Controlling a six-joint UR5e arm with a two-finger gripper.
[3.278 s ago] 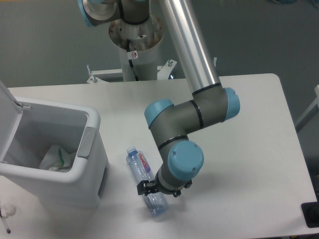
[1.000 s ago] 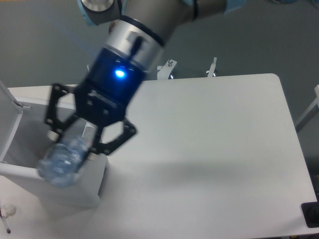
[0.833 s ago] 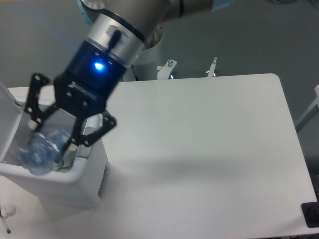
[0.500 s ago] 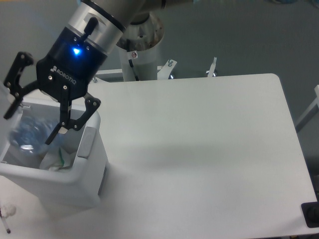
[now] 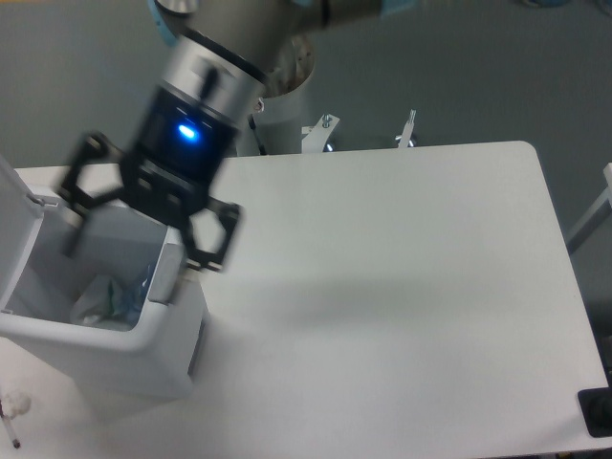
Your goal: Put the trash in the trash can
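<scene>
The trash can stands at the table's front left, its lid swung up on the left and its grey latch on the right wall. Inside it the crumpled white carton with green print lies at the bottom. Beside the carton rests the clear plastic bottle, partly hidden by the wall. My gripper hangs blurred over the can's right side, fingers spread open and holding nothing, a blue light glowing on its body.
The arm's pedestal rises behind the table's back edge. A small white scrap with a dark stick lies at the front left corner. A black block sits on the table's right front corner.
The bottle has left my fingers and now lies inside the can beside the carton. My gripper has shifted to the right, over the can's latch side.
</scene>
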